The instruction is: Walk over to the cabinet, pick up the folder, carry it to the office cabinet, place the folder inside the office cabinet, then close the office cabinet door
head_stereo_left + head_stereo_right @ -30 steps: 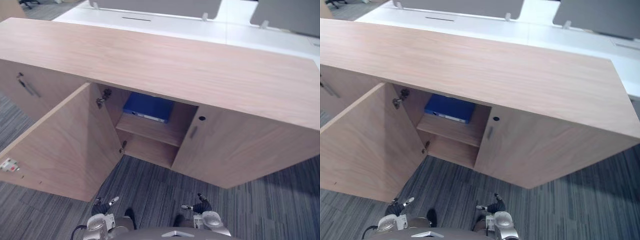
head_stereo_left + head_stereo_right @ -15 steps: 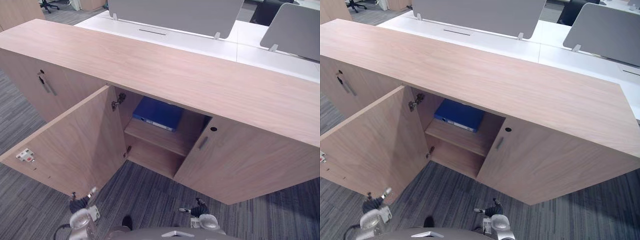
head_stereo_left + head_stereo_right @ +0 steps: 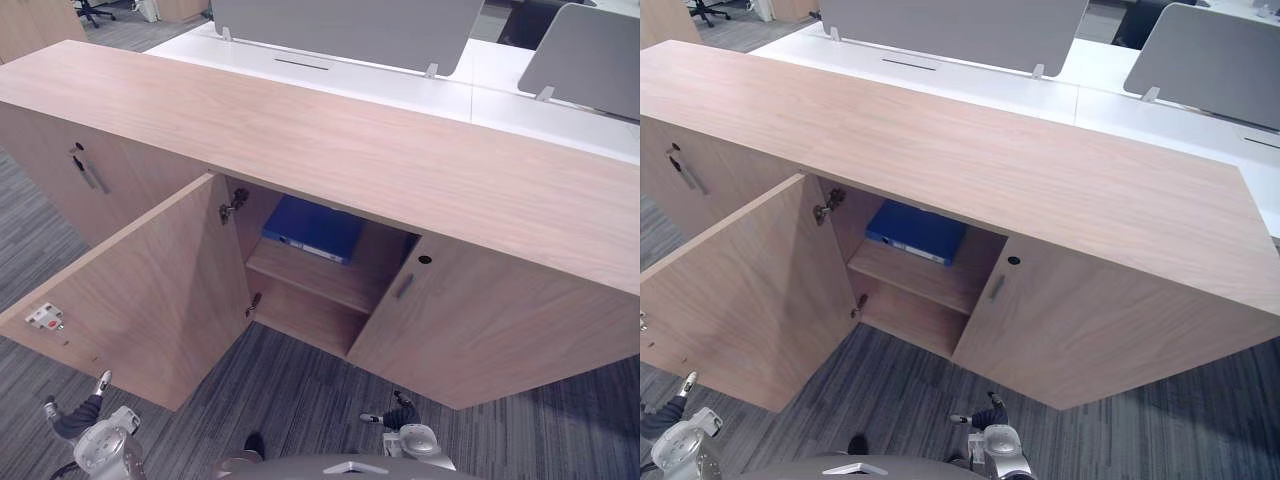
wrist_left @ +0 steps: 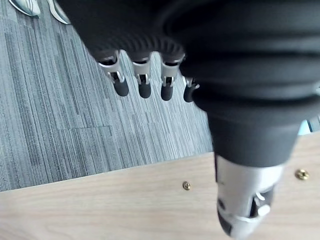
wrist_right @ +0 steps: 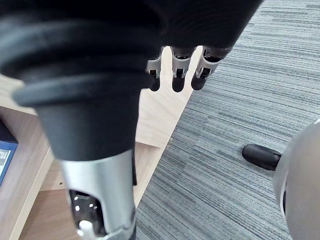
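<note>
1. We see the blue folder [image 3: 313, 229] lying flat on the upper shelf [image 3: 310, 280] inside the cabinet [image 3: 350, 150], towards the back of the open compartment, and neither hand touches it.
2. The door [image 3: 150, 290] of that compartment stands wide open, swung out towards our left side, with its hinge [image 3: 233, 207] showing at the top inner corner. The neighbouring door [image 3: 490, 320] on the right is shut.
3. Our left hand [image 3: 78, 420] hangs low over the carpet [image 3: 300, 400], just beside the free outer edge of the open door. In the left wrist view its fingers [image 4: 143, 85] hang loose and apart, holding nothing, with the wooden door panel close past them.
4. Our right hand [image 3: 400, 413] sits low in front of the shut door, well apart from the folder. Its fingers [image 5: 178, 75] are likewise relaxed and empty in the right wrist view.
5. We judge the placing step as done, since the folder already rests in the cabinet. The step in hand is closing the door.
6. The next move calls for the left hand to get behind the outer face of the door near its free edge and push it round towards the cabinet front until it sits flush. The right hand has to keep out of the gap.
</note>
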Available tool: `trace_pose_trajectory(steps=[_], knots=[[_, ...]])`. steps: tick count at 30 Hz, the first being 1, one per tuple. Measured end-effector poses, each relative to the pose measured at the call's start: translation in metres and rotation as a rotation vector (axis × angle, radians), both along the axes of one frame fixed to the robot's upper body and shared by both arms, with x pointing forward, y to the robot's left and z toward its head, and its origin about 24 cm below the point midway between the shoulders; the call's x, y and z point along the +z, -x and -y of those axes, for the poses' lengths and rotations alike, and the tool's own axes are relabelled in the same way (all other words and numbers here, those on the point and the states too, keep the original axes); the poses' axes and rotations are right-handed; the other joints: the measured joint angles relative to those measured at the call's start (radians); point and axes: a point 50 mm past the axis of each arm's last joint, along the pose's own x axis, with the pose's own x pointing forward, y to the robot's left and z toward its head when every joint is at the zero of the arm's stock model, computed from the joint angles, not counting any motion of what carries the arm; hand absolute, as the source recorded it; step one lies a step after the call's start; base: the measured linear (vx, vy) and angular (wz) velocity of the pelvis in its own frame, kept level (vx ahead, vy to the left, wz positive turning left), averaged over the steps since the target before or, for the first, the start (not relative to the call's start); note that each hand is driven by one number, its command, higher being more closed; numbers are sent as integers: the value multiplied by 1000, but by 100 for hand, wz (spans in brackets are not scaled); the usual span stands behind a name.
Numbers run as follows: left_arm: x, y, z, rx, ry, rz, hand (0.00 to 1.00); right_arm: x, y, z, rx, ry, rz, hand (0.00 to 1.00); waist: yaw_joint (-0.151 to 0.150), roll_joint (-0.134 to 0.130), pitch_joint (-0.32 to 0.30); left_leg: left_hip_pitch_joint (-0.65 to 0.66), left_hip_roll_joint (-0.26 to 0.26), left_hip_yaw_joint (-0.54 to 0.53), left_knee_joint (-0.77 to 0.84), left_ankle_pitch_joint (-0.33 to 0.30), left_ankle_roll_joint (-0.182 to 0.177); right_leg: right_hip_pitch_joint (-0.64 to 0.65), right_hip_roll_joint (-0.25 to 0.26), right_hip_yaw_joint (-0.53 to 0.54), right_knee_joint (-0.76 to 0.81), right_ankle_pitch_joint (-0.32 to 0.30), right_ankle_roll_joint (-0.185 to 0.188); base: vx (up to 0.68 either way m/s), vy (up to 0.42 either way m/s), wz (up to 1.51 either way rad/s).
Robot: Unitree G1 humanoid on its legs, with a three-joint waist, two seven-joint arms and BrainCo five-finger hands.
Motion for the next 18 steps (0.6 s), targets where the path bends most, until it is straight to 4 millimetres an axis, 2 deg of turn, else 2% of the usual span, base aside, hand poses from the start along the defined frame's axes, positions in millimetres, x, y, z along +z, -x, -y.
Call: trace_pose_trajectory(steps=[5, 11, 18], knots=[[-8, 13, -1, 52, 39, -25, 0, -5, 11, 0, -6, -1, -40, 0, -2, -6, 5, 9, -2, 4, 0, -14, -3, 16, -2, 6, -9, -2, 3, -15, 3, -3], [-13, 23, -1, 57, 46, -59, 0, -5, 11, 0, -11, 3, -39, 0, 0, -13, 3, 10, -6, 1, 0, -18, 1, 20, -4, 4, -14, -7, 8, 17, 0, 1], [-8, 6, 6, -70, -7, -81, 0, -4, 9, 0, -9, 3, -36, 0, -1, -13, 2, 14, -8, -15, 0, -21, 0, 31, -1, -7, -26, -8, 7, 43, -10, 6]])
